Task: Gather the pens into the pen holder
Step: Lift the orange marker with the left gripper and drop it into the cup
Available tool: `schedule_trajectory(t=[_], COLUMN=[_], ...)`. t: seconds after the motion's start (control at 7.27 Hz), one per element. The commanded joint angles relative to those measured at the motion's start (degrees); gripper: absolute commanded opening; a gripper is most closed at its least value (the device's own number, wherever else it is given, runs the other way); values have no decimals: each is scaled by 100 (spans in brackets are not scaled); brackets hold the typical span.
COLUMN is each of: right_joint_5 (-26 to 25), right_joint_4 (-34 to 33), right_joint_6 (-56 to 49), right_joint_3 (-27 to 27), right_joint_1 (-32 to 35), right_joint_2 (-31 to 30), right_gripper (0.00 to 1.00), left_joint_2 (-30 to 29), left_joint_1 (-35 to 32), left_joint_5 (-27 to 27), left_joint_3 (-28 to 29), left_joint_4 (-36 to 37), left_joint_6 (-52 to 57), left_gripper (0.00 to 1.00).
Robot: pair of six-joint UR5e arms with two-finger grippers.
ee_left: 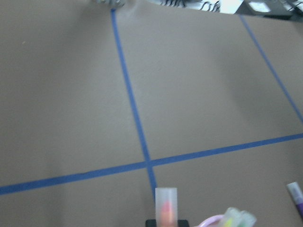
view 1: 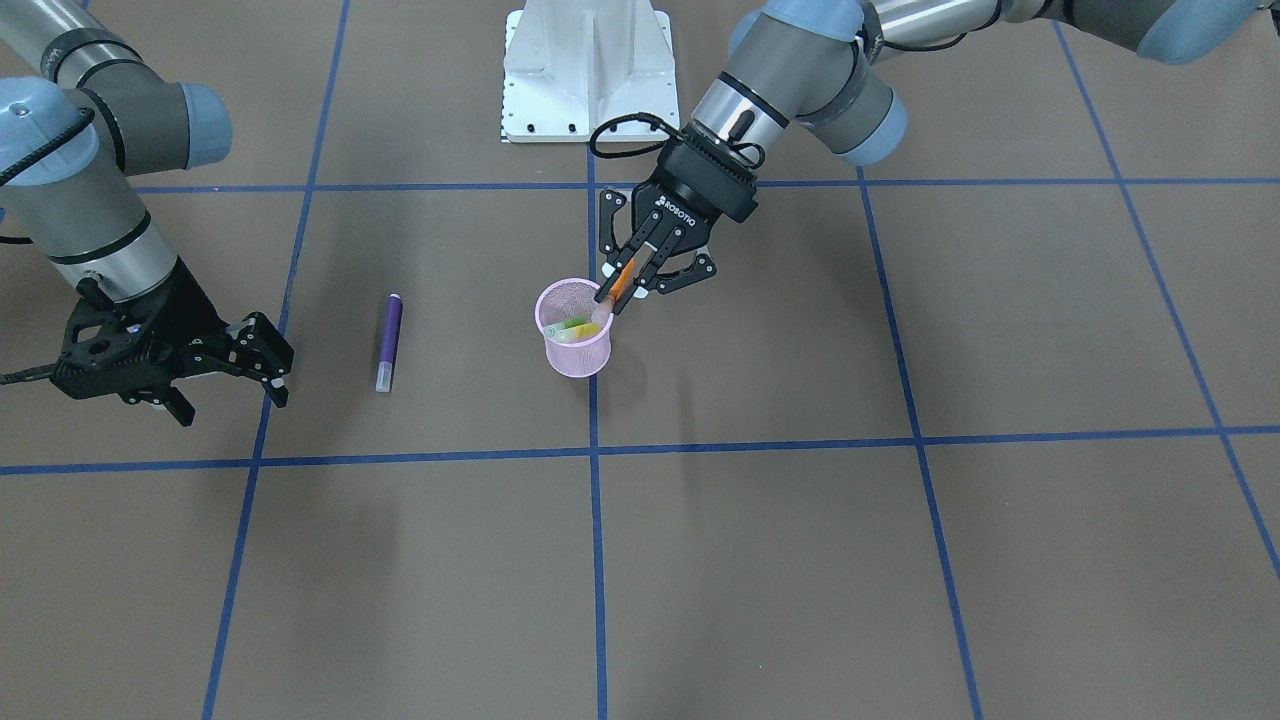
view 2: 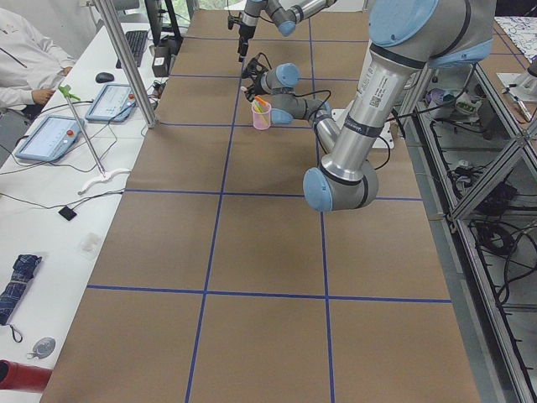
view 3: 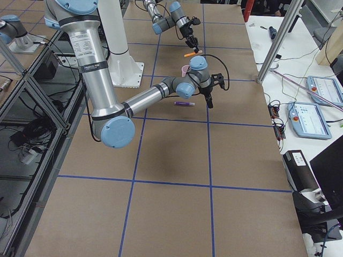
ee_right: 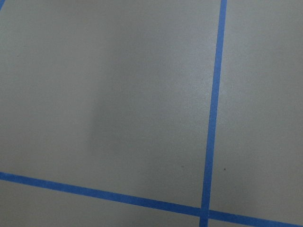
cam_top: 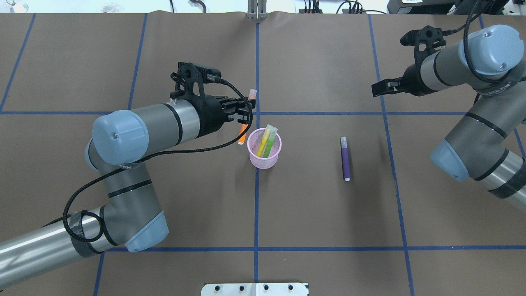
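The pink mesh pen holder (view 1: 577,345) stands upright near the table's middle and also shows in the overhead view (cam_top: 265,158). A light green pen (cam_top: 270,144) and a yellow one (cam_top: 263,144) lean inside it. My left gripper (view 1: 628,278) is shut on the orange pen (view 1: 622,282) and holds it tilted, its pale cap end by the holder's rim. In the overhead view the orange pen (cam_top: 243,133) lies just left of the holder. The purple pen (view 1: 389,340) lies flat on the table. My right gripper (view 1: 235,398) is open and empty.
The white robot base plate (view 1: 590,70) sits at the table's robot side. Blue tape lines (view 1: 594,450) cross the brown table cover. Beyond the far edge, a side desk holds tablets (view 2: 50,134) and a metal pole (view 2: 126,59).
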Motion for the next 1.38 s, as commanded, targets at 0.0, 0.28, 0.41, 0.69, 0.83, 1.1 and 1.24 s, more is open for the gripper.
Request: schedule_trajectory(t=[0.0, 0.28, 0.41, 0.69, 0.83, 1.1, 1.24], right_joint_5=[0, 0, 0, -9, -9, -18, -18], right_joint_4=[5, 5, 5, 5, 5, 5, 5], right_joint_6=[0, 0, 9, 26, 53, 35, 27], right_joint_3=[1, 10, 10, 10, 19, 10, 1], right_joint_1=[0, 0, 0, 0, 0, 0, 0], right_joint_2=[33, 42, 42, 42, 42, 42, 42], right_gripper=[100, 100, 100, 100, 100, 100, 100], left_joint_2=[-292, -302, -302, -302, -311, -337, -372], left_joint_1=[58, 321, 340, 444, 558, 568, 568], left_joint_5=[197, 608, 610, 680, 785, 812, 812], left_joint_3=[403, 1260, 1543, 1599, 1651, 1704, 1705], left_joint_4=[-870, -2253, -2695, -2779, -2779, -2796, -2831], left_joint_6=[460, 713, 881, 891, 900, 891, 891], left_gripper=[0, 0, 0, 0, 0, 5, 31])
